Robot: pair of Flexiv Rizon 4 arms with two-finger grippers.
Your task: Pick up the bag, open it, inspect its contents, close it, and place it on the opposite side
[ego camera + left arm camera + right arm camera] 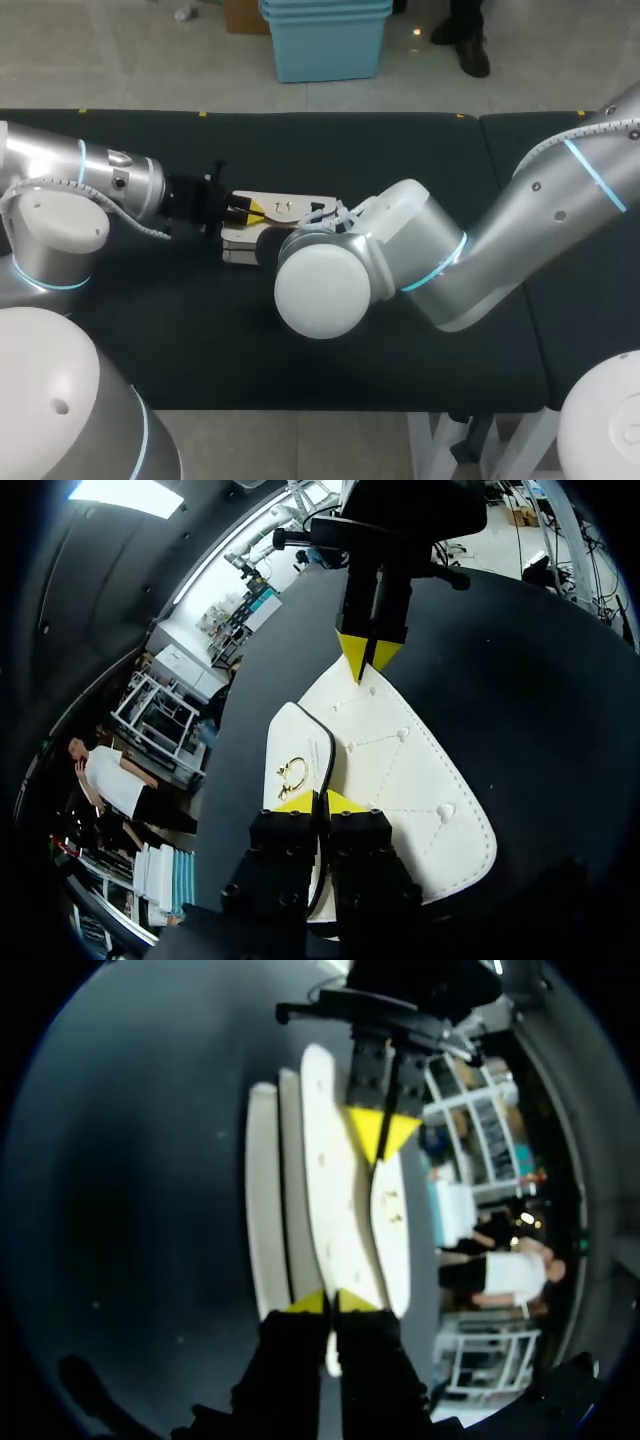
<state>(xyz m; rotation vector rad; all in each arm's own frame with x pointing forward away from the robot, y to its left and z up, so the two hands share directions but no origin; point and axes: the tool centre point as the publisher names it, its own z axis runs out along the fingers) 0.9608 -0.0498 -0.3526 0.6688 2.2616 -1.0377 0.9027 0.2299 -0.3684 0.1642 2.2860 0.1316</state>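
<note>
A white quilted bag (285, 203) lies flat in the middle of the black table, its flap carrying a gold clasp (292, 776). My left gripper (320, 802) comes in from the left and is shut on the edge of the flap. My right gripper (328, 1302) is shut on the opposite edge of the bag (330, 1210), whose white layers show edge-on ahead of it. The two grippers face each other across the bag: the right gripper (367, 660) on its right side, the left gripper (380, 1135) on its left. In the head view my right wrist hides the bag's right end.
The black table (150, 330) has bare cloth on every side of the bag. A seam (482, 150) splits the tabletop at the right. My right arm's wrist (325, 285) hangs low over the table just in front of the bag.
</note>
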